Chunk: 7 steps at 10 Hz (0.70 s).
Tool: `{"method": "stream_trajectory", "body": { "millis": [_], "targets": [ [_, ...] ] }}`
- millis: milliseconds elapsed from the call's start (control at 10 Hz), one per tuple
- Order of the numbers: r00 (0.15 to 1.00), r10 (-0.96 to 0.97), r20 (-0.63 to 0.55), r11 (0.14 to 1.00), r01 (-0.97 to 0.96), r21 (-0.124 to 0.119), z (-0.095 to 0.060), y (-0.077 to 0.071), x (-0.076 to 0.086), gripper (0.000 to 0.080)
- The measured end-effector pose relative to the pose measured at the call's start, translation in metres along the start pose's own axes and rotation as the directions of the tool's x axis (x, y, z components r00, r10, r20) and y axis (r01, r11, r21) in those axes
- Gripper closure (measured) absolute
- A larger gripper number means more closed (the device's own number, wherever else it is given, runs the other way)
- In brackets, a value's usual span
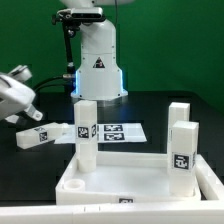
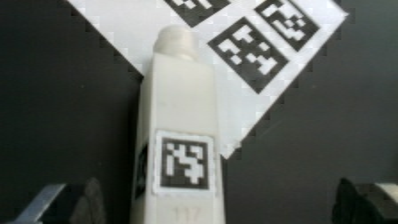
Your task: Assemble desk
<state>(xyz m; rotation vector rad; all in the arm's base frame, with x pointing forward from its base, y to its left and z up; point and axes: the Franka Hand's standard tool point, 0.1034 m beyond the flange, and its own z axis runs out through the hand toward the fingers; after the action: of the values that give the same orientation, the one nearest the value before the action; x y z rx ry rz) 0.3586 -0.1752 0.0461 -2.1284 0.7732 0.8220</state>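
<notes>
Ext. view: white tabletop panel (image 1: 128,186) lies near the camera on the black table (image 1: 185,105), rim up, w/ three legs standing upright at it. One leg (image 1: 85,133) stands at the panel's left side toward the far edge, tag facing the camera; two more on the right, the nearer one (image 1: 181,150) w/ a tag on its front, the other (image 1: 178,115) just behind it and a bit farther back. Whether these sit in corner sockets or just rest there can't be told. A fourth leg (image 1: 37,135) lies on its side on the table at the exterior view's left, well apart from the panel, tag up. The gripper (image 1: 14,92) hangs above and left of that lying leg; arm is blurred, no contact visible. Marker board (image 1: 115,131) lies flat mid-table, behind the panel, in front of the white robot base (image 1: 98,62). Wrist view: lying leg (image 2: 178,130) runs lengthwise between the two dark fingertips (image 2: 57,202), tag toward the camera, its far end overlapping the marker board (image 2: 249,45) corner. Jaws wide apart, gaps on both sides of the leg, holding nothing.
</notes>
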Motion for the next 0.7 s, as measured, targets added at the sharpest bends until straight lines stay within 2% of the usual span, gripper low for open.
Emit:
{"method": "stream_trajectory", "body": {
  "millis": [200, 400, 500, 600, 700],
  "targets": [
    [0.999, 0.007, 0.036, 1.0, -0.007, -0.004, 0.002, 0.003, 0.004, 0.015],
    [0.993, 0.042, 0.111, 0.999, -0.043, 0.005, -0.008, 0.009, 0.006, 0.015],
    [0.981, 0.108, 0.163, 0.994, -0.105, -0.026, -0.016, 0.006, 0.018, 0.015],
    [0.965, 0.175, 0.197, 0.984, -0.165, -0.067, -0.016, 0.002, 0.03, 0.015],
    [0.962, 0.186, 0.2, 0.982, -0.173, -0.08, -0.015, 0.005, 0.037, 0.015]
  ]
}}
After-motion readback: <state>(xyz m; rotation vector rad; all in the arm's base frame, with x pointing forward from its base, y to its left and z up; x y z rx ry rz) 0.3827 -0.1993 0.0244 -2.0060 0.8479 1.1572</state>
